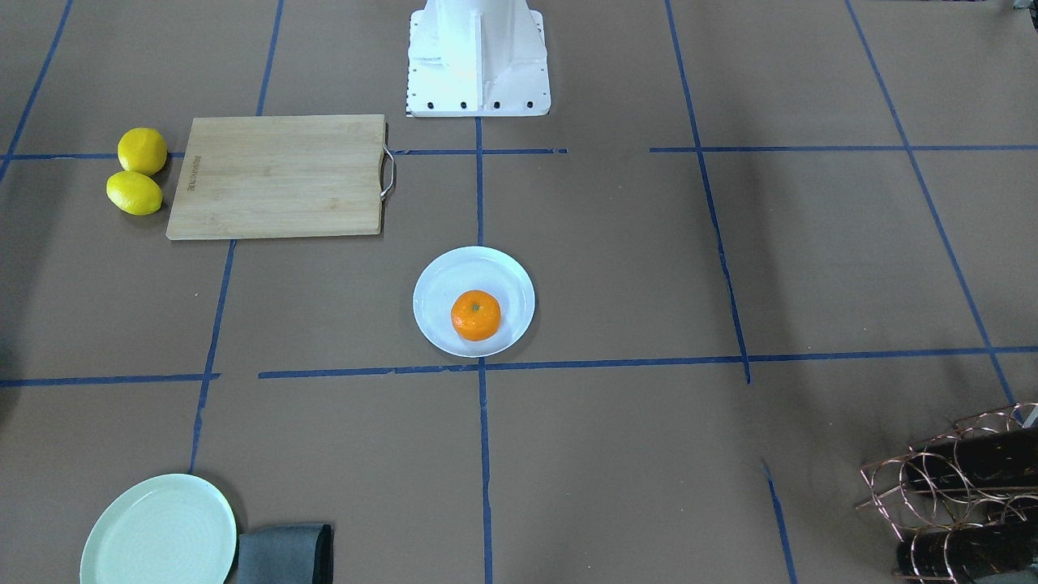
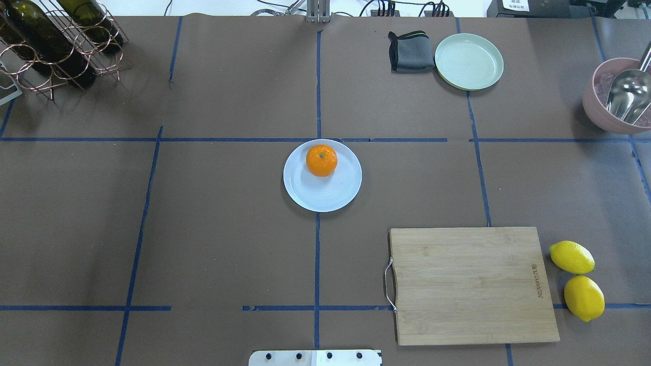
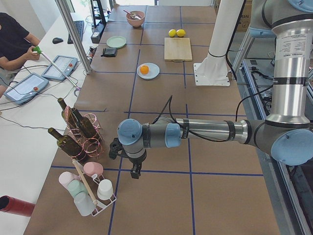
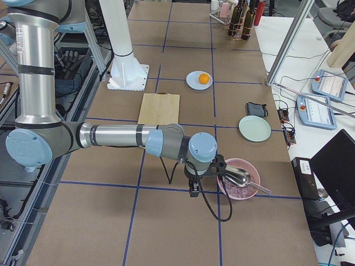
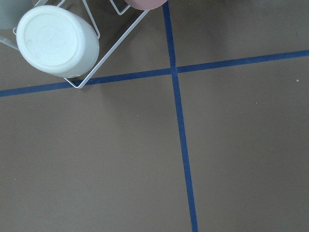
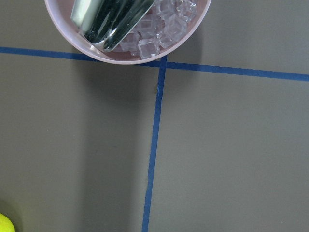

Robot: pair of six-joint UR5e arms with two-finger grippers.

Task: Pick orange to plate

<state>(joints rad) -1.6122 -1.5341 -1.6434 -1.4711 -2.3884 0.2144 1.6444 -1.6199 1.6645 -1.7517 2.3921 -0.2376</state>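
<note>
The orange (image 2: 321, 160) rests inside the pale bluish-white plate (image 2: 325, 198) at the table's middle, toward its far rim in the overhead view; the front view also shows the orange (image 1: 476, 315) on the plate (image 1: 438, 280). Neither gripper is near it. My left gripper (image 3: 134, 171) hangs over the table's left end by a cup rack (image 3: 90, 188). My right gripper (image 4: 194, 190) hangs at the right end beside a pink bowl (image 4: 238, 191). Both show only in side views, so I cannot tell whether they are open or shut.
A wooden cutting board (image 2: 470, 284) lies right of the robot base, two lemons (image 2: 572, 256) beside it. A mint-green plate (image 2: 468, 61) and grey cloth (image 2: 410, 51) sit at the far right. A wire bottle rack (image 2: 56, 46) stands far left.
</note>
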